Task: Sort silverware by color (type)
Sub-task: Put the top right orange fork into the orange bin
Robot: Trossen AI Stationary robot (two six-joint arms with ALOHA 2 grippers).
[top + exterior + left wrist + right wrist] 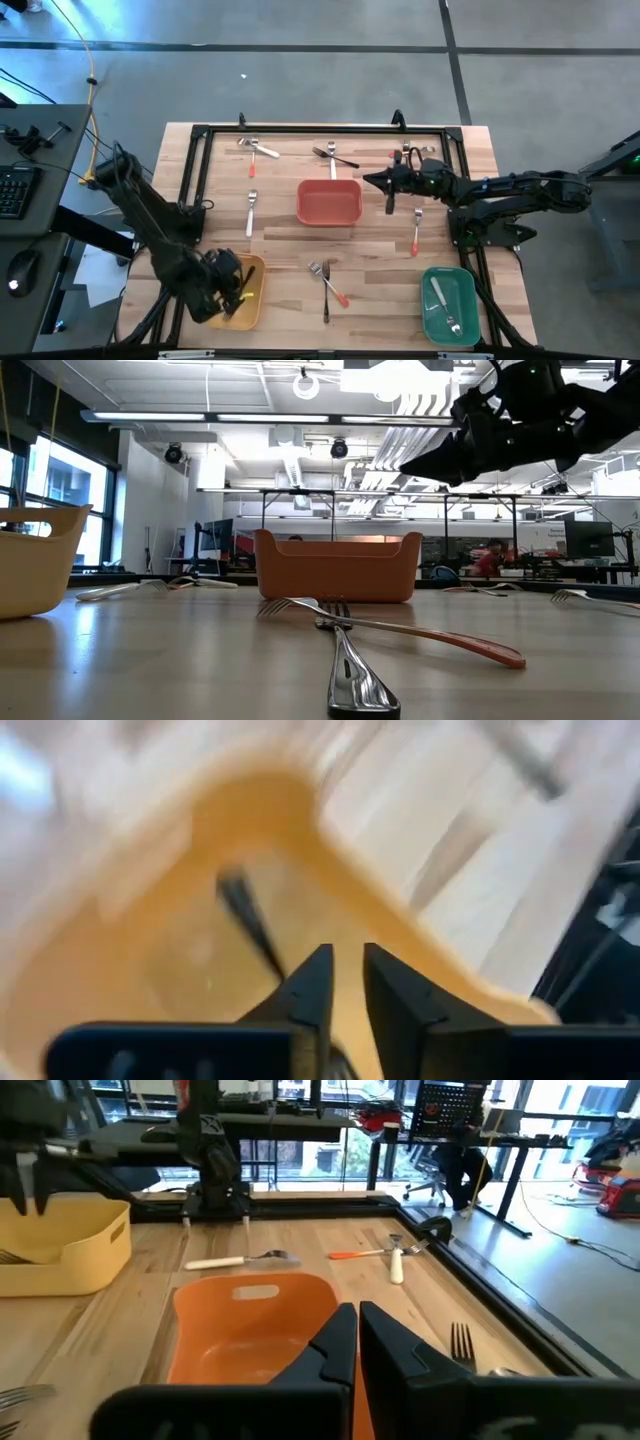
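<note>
My left gripper [236,287] hangs over the yellow bin [252,266] at the table's near left, its fingers a narrow gap apart [346,988]. A dark utensil [245,915] lies in that bin below them. My right gripper [368,181] is shut and level, held above the table beside the red bin's [328,202] far right corner; its wrist view looks over that bin [250,1330]. Silverware lies scattered flat on the table: a white-handled fork [251,212], a red-handled fork [416,232], and a crossed pair [327,283] near the front edge. My left gripper points down into the yellow bin over the dark utensil. Its own fingers [310,990] hide the utensil's near end, but they do not touch it.
A green bin [448,305] at the near right holds silver utensils. More forks lie along the far edge [258,148], [335,155], [408,152]. A black frame [300,128] borders the table's far side and both ends.
</note>
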